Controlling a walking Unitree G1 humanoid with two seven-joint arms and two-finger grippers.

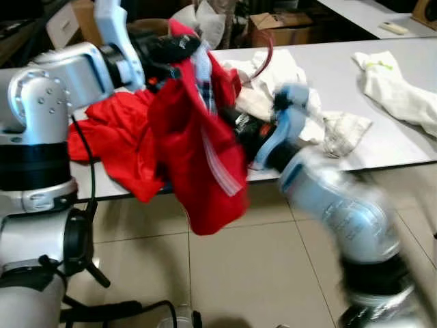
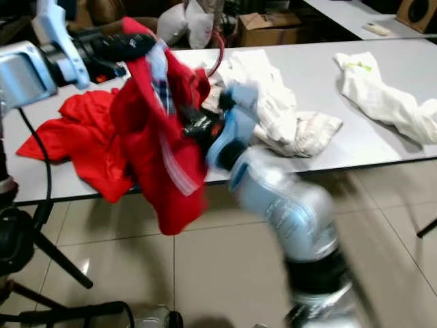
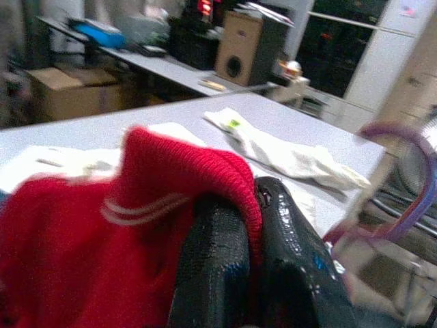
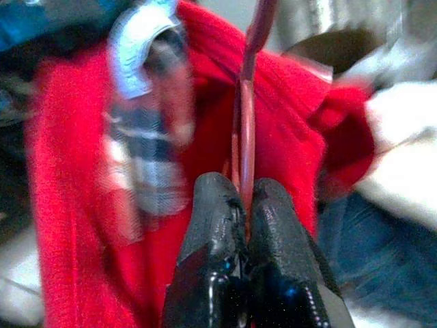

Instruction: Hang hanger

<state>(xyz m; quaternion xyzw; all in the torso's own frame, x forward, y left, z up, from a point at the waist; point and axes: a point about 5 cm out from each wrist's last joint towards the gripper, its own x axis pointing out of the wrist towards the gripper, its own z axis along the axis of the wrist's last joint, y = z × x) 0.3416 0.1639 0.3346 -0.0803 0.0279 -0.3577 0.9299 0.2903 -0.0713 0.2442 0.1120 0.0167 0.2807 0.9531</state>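
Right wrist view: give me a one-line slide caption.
Right hand pinches the dark red hanger inside the red garment, its plaid-lined collar beside it.

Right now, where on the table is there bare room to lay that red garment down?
The widest bare patch of the table lies between the white clothes pile and the white cloth at its right end. A narrower strip runs along the far edge. The left end is crowded: a red cloth heap, both grippers and the held red garment.
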